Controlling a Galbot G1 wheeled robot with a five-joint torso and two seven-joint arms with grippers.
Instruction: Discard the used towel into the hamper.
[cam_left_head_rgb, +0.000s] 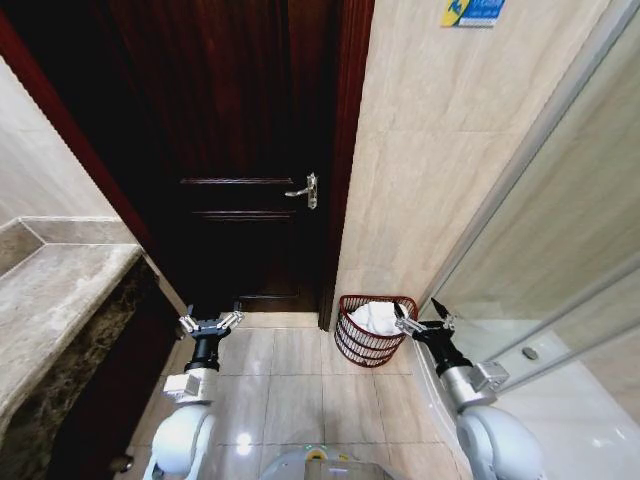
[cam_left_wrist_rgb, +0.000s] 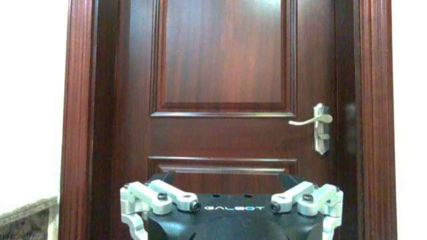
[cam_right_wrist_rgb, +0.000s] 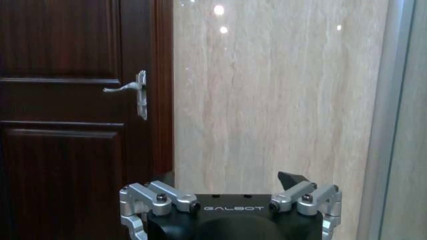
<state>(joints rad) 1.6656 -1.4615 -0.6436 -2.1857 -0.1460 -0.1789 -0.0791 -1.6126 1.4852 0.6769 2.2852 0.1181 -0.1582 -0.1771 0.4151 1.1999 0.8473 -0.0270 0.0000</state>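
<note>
Head view: nearest me, at the bottom edge, the robot's own white base and shoulders. Above them both arms reach forward over the tiled floor (cam_left_head_rgb: 290, 385). Left gripper (cam_left_head_rgb: 211, 322) sits lower left of centre, fingers spread, holding nothing, aimed at the dark wooden door (cam_left_head_rgb: 240, 150). Right gripper (cam_left_head_rgb: 425, 322) sits right of centre, fingers spread too, empty, its near fingertip just beside the rim of the hamper (cam_left_head_rgb: 372, 330). I judge that spread, empty stance fits a release over the basket. The hamper stands on the floor at the foot of the beige tiled wall (cam_left_head_rgb: 450, 150), between door frame and glass shower panel (cam_left_head_rgb: 560, 250). It is upright, long axis vertical, mouth facing up, body tapering downward. A crumpled white towel (cam_left_head_rgb: 376, 317) lies inside it, heaped to the rim, so I read the task as essentially done.

Left wrist view: gripper body low in frame, fingers splayed wide, nothing between them. It faces the door square on; lever handle (cam_left_wrist_rgb: 313, 120) at right of centre.

Right wrist view: same splayed, empty pose. Door and handle (cam_right_wrist_rgb: 130, 89) fill the left, tiled wall the centre.
</note>
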